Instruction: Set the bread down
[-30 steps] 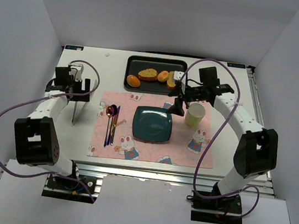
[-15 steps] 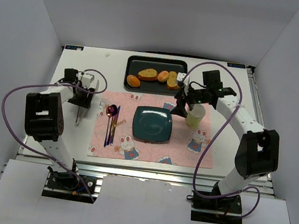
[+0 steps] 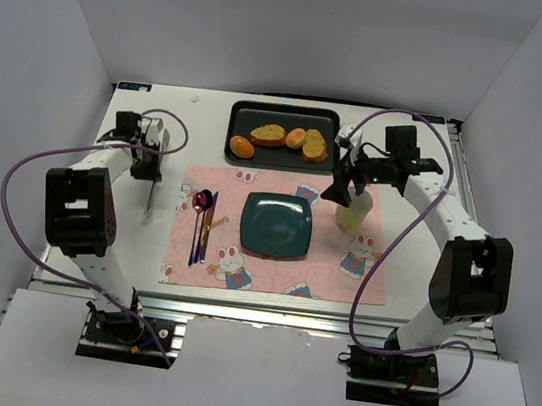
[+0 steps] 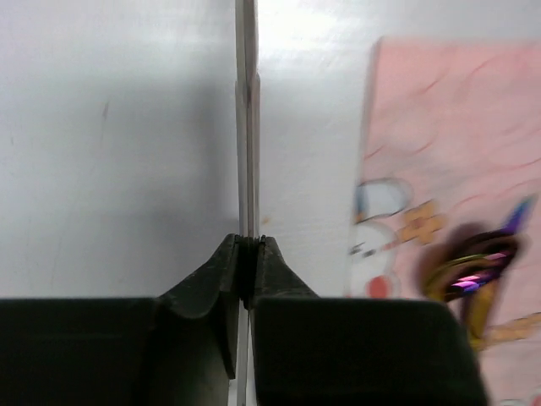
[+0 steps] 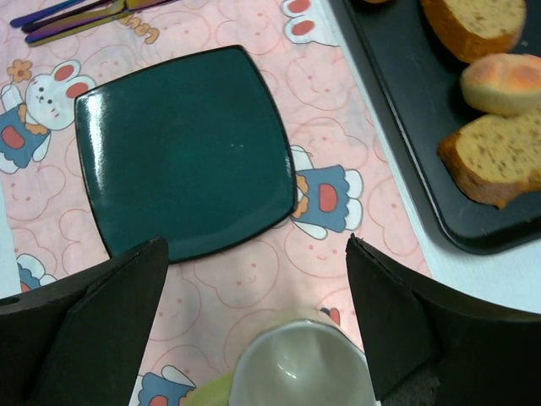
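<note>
The bread (image 3: 269,134) is the longer toasted oval slice, lying left of centre in the black tray (image 3: 285,115). In the right wrist view the bread (image 5: 473,25) is cut off by the top edge. My right gripper (image 3: 338,188) hangs open above the pale green cup (image 3: 354,213), right of the tray's near corner; nothing is between its fingers (image 5: 110,313). My right gripper (image 5: 256,245) looks down on the teal plate (image 5: 186,144). My left gripper (image 3: 146,160) is far left, shut on metal tongs. Its tips (image 4: 248,245) pinch the tongs' arms together.
A shorter toasted slice (image 3: 314,146) and two small rolls (image 3: 295,137) share the tray. The teal plate (image 3: 276,225) sits mid-placemat (image 3: 241,275), with a spoon and other cutlery (image 3: 203,219) to its left. The tongs are held over bare table left of the mat.
My left gripper has closed on the tongs and its arm has drawn in. The right gripper, still open, has shifted a little right and back, over the cup.
</note>
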`<action>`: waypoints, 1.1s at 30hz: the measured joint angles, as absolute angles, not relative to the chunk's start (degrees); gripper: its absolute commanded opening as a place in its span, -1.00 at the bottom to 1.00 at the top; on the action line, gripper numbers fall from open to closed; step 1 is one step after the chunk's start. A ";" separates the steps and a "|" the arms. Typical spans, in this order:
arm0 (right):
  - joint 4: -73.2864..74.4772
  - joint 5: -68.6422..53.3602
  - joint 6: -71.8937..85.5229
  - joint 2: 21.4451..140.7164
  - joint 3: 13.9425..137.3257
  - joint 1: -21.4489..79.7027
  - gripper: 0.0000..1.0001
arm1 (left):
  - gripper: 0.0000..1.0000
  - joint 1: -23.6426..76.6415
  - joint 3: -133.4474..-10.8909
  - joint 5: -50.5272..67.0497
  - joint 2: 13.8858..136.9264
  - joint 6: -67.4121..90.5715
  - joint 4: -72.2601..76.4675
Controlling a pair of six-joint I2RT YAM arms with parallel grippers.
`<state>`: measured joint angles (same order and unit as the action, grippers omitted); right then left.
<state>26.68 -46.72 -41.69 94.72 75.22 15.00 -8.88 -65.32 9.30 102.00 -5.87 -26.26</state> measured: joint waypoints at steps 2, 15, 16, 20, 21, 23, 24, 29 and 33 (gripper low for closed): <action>26.28 -46.87 -40.62 94.43 75.22 14.02 0.79 | -0.49 -7.88 -68.62 11.57 101.58 -1.13 -26.52; 21.96 -48.40 -36.16 91.50 74.63 12.51 0.79 | -0.36 11.46 -79.05 25.21 101.97 30.59 -17.50; 21.71 -48.56 -36.10 91.22 74.28 12.36 0.79 | -0.32 11.62 -79.05 25.36 102.13 31.59 -17.02; 20.64 -48.84 -35.59 91.00 73.21 11.53 0.79 | -0.13 12.12 -79.02 25.93 103.37 42.59 -14.22; 20.47 -48.90 -35.29 90.96 72.82 11.29 0.79 | -0.13 12.23 -79.02 25.93 103.46 44.36 -14.20; 19.88 -49.06 -34.79 90.78 71.90 10.98 0.79 | -0.11 12.40 -79.02 25.89 103.59 47.53 -14.22; 19.49 -49.15 -34.59 90.72 71.55 10.87 0.79 | -0.10 12.58 -79.00 25.85 103.63 48.86 -14.17; 18.44 -49.47 -33.56 90.56 70.87 10.83 0.79 | -0.06 14.35 -79.00 25.91 104.05 52.40 -14.13; 17.91 -49.67 -33.36 90.24 70.32 10.57 0.79 | -0.05 15.38 -79.00 25.93 105.49 53.52 -14.39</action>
